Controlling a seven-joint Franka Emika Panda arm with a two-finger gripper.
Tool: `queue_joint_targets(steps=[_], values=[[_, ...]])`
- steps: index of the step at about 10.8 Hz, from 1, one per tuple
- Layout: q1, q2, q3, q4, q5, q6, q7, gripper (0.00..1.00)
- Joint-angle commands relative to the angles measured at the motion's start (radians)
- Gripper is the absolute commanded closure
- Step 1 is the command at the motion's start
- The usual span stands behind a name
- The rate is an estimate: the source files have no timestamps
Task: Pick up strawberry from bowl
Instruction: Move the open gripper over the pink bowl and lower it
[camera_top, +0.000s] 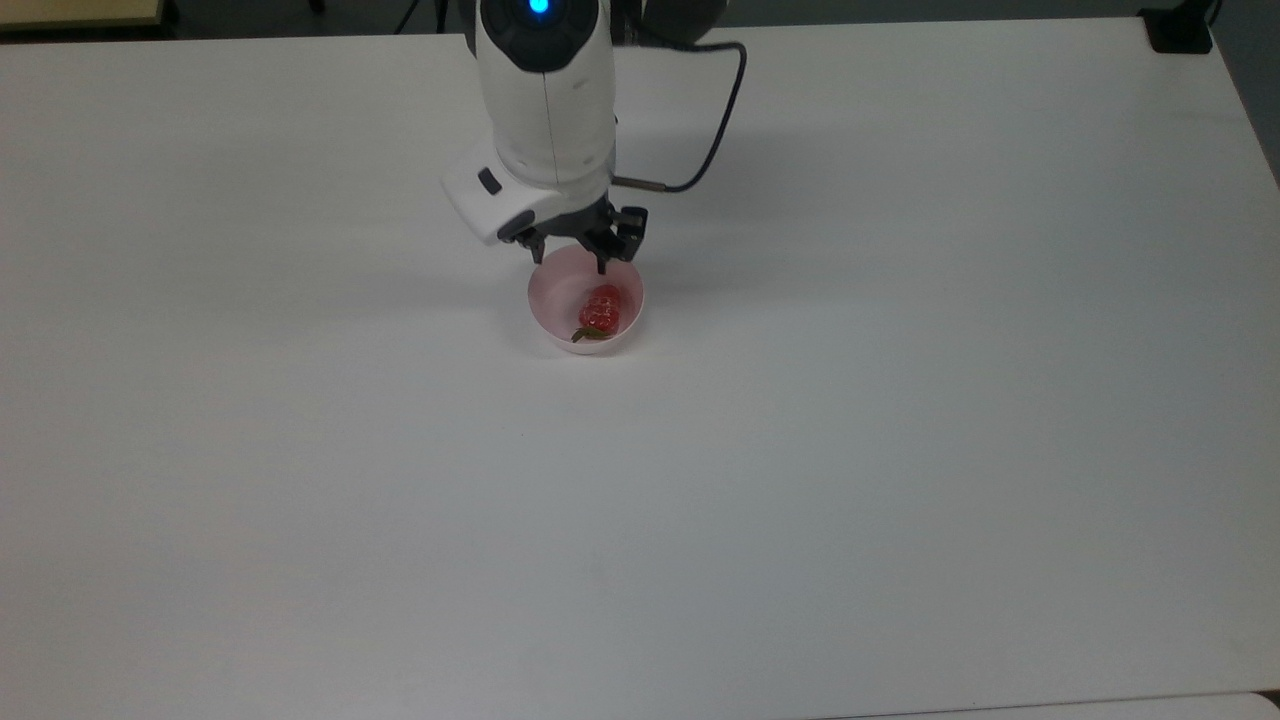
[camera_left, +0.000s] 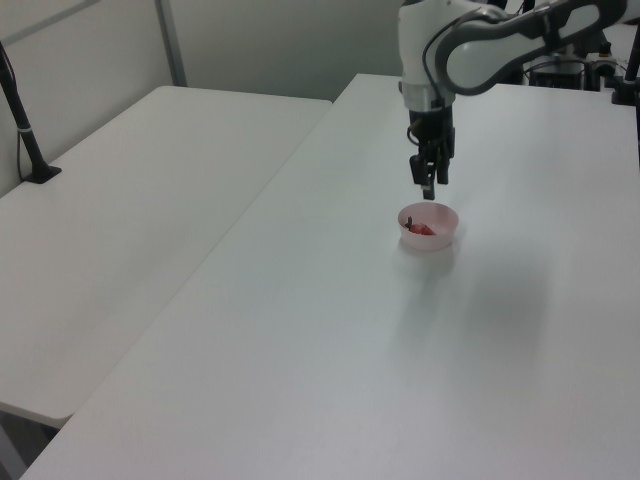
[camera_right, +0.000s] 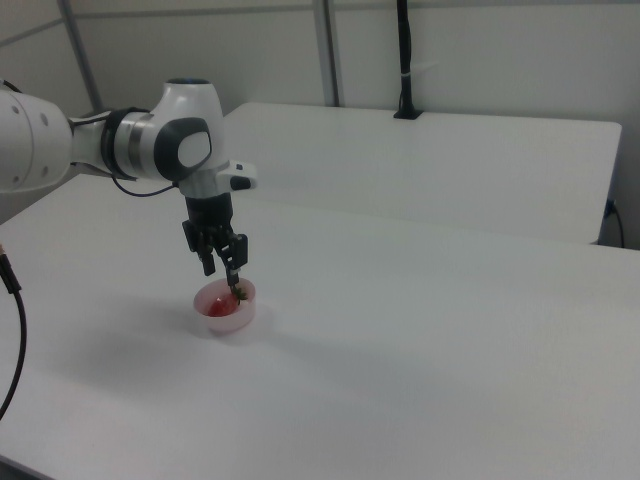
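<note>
We see the gripper spread, seemingly above the bowl's twelve-o'clock rim; strawberry inside, open surface around.

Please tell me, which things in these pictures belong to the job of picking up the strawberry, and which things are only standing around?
Part of the job:
- strawberry, lying in the bowl
- bowl, pale pink, on the white table
- gripper, open, above the bowl's rim

Only standing around:
- second white table
- black post on it
</note>
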Motion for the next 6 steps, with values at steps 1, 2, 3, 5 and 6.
queue_joint_targets(steps=[1, 2, 3, 5, 6], values=[[-0.003, 0.051, 0.021, -0.015, 0.021, 0.130, 0.069, 0.24], [-0.002, 0.060, 0.025, -0.015, 0.020, 0.146, 0.076, 0.23], [-0.003, 0.073, 0.026, -0.015, 0.020, 0.148, 0.076, 0.23], [-0.006, 0.082, 0.029, -0.019, 0.018, 0.146, 0.072, 0.23], [-0.009, 0.080, 0.029, -0.028, 0.017, 0.146, 0.069, 0.24]])
